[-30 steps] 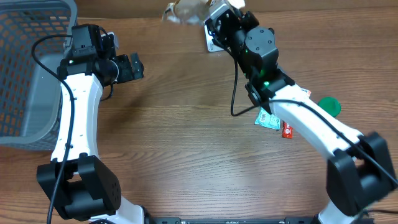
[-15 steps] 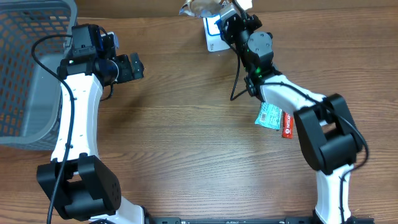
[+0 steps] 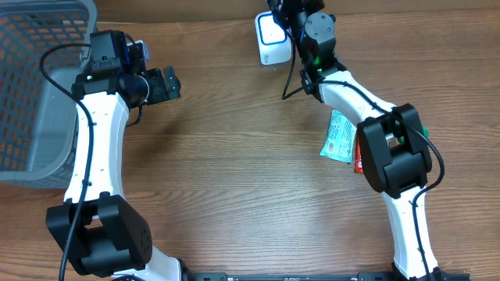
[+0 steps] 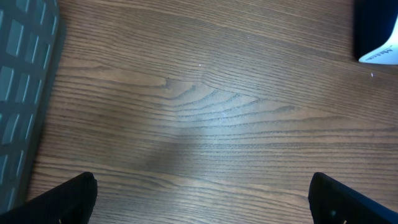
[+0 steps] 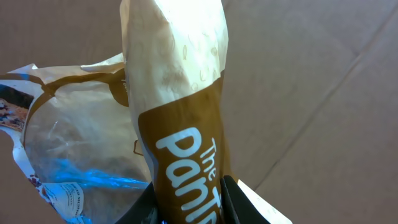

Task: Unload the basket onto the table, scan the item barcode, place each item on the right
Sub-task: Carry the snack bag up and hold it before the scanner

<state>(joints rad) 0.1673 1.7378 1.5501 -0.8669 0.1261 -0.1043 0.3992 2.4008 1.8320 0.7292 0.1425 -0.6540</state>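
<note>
My right gripper is shut on a brown and cream snack bag with white lettering. The bag stands upright between the jaws, and blue light falls on its clear panel at the left. From overhead, the right gripper is at the table's far edge, just behind the white barcode scanner. The bag itself is cut off by the top of that view. My left gripper hangs open over bare wood at the left, its dark fingertips wide apart. The scanner shows in the top right corner of the left wrist view.
A grey mesh basket fills the far left; its wall borders the left wrist view. A green packet and a red packet lie under the right arm. Brown cardboard stands behind the bag.
The right arm has swung toward the far edge, carrying the bag past the scanner and out of the top of the overhead view. The left arm has not moved.
</note>
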